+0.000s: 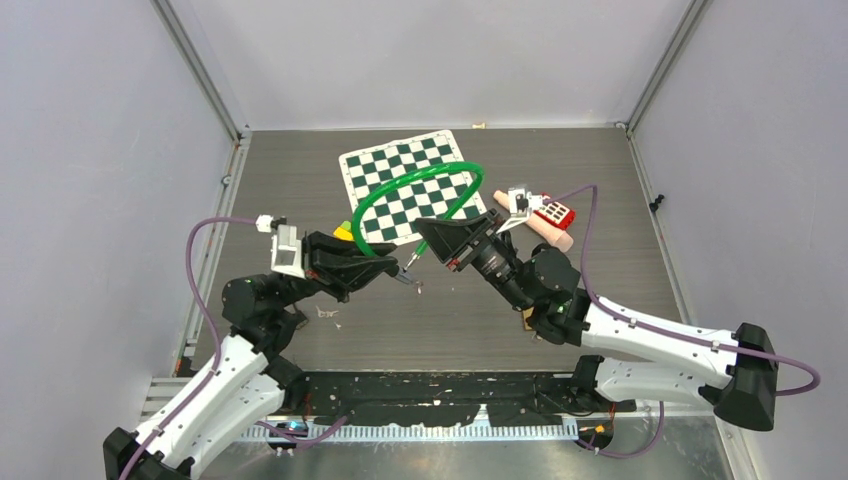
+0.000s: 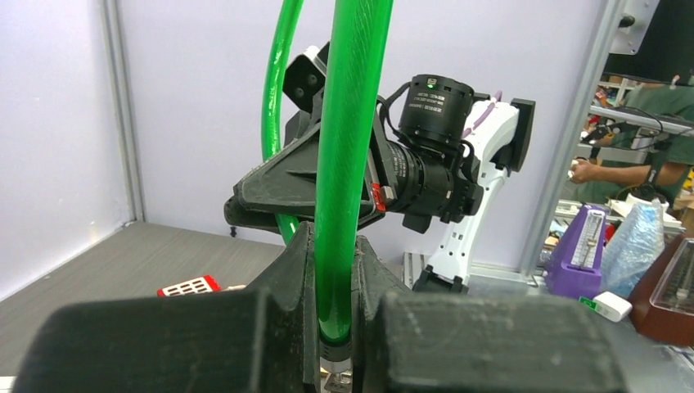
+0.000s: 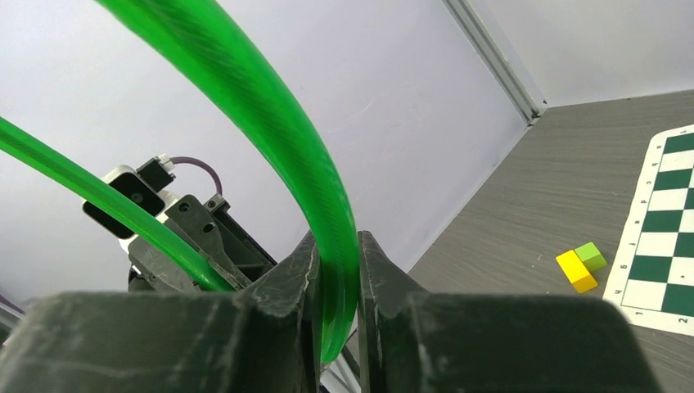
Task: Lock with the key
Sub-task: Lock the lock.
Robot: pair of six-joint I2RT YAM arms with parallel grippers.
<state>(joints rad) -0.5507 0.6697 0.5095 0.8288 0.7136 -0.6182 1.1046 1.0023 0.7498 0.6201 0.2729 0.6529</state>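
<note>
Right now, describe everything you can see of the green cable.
The green cable is a glossy, translucent, plastic-looking tube, bent into a tall arch above the chessboard mat. The left gripper is shut on one end, where a metal fitting shows just below the fingers. The right gripper is shut near the other end.

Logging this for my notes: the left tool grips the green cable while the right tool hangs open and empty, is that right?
No. The right tool is also shut on the green cable, as the right wrist view shows. The left tool does grip it.
</note>
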